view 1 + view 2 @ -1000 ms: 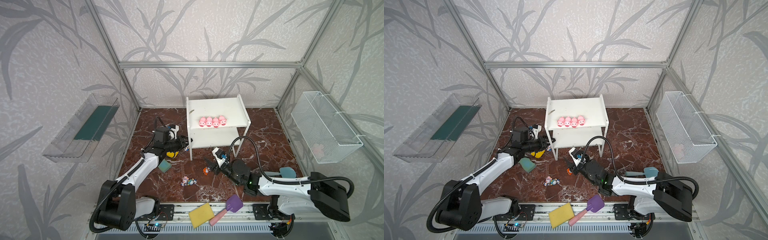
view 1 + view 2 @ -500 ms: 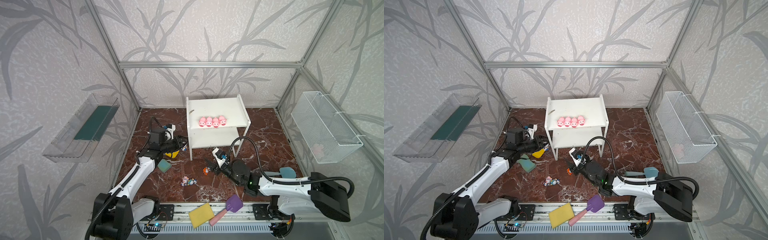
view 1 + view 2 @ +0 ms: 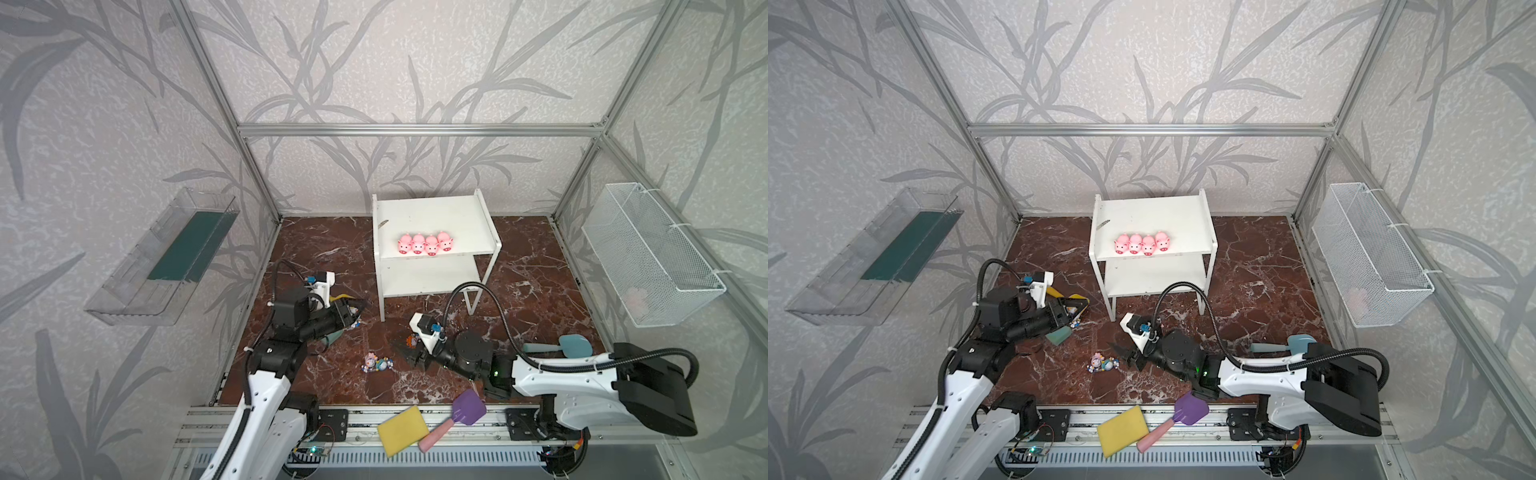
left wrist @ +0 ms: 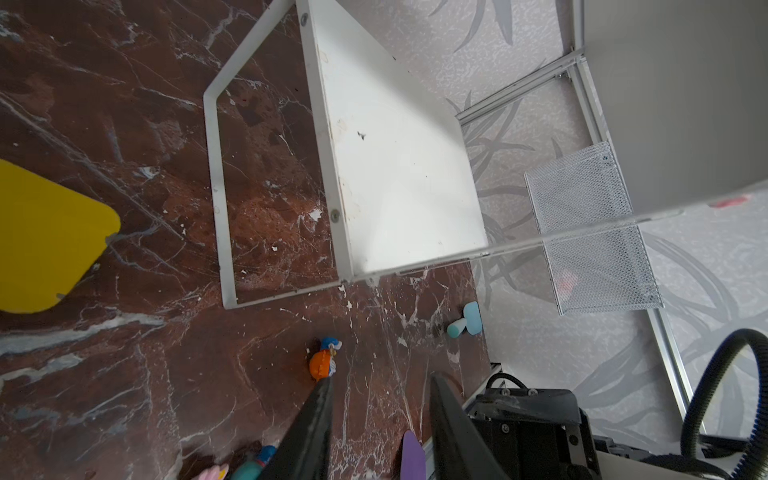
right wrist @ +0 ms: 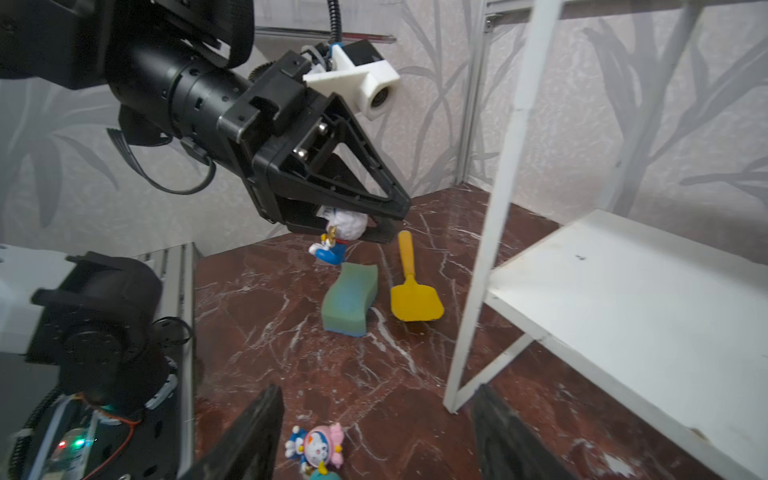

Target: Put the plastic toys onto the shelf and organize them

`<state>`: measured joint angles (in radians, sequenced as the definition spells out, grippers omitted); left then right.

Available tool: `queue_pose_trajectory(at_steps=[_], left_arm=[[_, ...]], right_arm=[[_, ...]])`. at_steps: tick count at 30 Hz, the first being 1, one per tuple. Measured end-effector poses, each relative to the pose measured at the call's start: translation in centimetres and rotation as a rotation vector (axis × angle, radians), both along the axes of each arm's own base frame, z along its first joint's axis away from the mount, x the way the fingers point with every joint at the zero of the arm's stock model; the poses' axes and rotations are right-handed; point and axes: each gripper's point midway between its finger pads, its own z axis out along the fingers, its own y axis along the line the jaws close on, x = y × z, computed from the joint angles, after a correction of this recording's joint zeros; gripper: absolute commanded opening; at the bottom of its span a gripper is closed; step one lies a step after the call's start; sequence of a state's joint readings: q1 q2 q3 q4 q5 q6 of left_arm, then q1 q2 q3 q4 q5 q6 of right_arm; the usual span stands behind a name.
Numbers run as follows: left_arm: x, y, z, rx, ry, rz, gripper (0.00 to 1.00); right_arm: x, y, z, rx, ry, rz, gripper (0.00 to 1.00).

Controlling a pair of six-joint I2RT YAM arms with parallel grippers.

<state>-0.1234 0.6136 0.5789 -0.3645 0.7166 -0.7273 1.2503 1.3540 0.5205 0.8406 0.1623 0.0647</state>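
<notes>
Shelf: the white two-tier shelf (image 3: 436, 210) stands at the back middle of the brown marbled worktop (image 3: 536, 291).
Top tier: four pigs (image 3: 424, 244) sit in a tight row at the front edge, snouts forward. Bare board shows behind them and at both ends of the row.
Lower tier: the lower board (image 5: 623, 299) is plain white, with nothing on it.
Wire basket: the wire basket (image 3: 648, 257) hangs on the right wall. A pale pink shape lies at its near end, too blurred to name.
Clear tray: the clear tray (image 3: 137, 291) on the left wall holds a flat dark green strip (image 3: 187, 245).
Left hand: the left hand (image 5: 400, 221) is clamped on the white-blue figurine (image 5: 338, 237), raised above the green sponge (image 5: 349, 299), left of the shelf's front leg.
Right hand: the right hand (image 5: 376, 392) has its jaws spread wide and holds nothing, raised over the worktop before the shelf.
Loose toys: the pink figurine (image 5: 318, 446) and teal figurine (image 3: 384, 365) lie touching, just ahead of the right hand. The orange figurine (image 3: 411, 341) lies just beside that hand.
Edges: the yellow sponge (image 3: 403, 430) and purple shovel (image 3: 465, 409) rest on the front rail, past the worktop's edge. The yellow shovel (image 5: 411, 291) lies near the shelf's front left leg, and the blue shovel (image 3: 569, 345) by the right arm.
Open room: bare worktop runs along the shelf's right side.
</notes>
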Motion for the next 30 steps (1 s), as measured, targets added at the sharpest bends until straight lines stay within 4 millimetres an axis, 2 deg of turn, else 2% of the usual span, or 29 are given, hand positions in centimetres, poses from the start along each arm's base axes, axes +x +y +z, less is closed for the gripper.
queue_pose_trajectory(at_steps=[6,13,17,22,30], left_arm=[[-2.8,-0.8,1.1,-0.059,-0.029,-0.038,0.31],[-4.1,-1.2,0.9,-0.093,-0.012,-0.049,0.31],[-4.2,-1.2,1.0,-0.102,-0.006,-0.048,0.31],[-4.2,-1.2,0.5,-0.104,0.011,-0.043,0.31],[-4.0,-1.1,0.3,-0.103,0.013,-0.035,0.33]], right_arm=[[-1.6,3.4,-1.1,0.026,0.052,0.065,0.73],[-1.6,6.5,0.0,0.121,0.074,0.08,0.71],[-1.4,7.8,-0.1,0.135,0.084,0.082,0.63],[-1.1,8.5,0.9,0.171,0.076,0.075,0.48],[-0.8,8.7,0.8,0.175,0.079,0.056,0.34]])
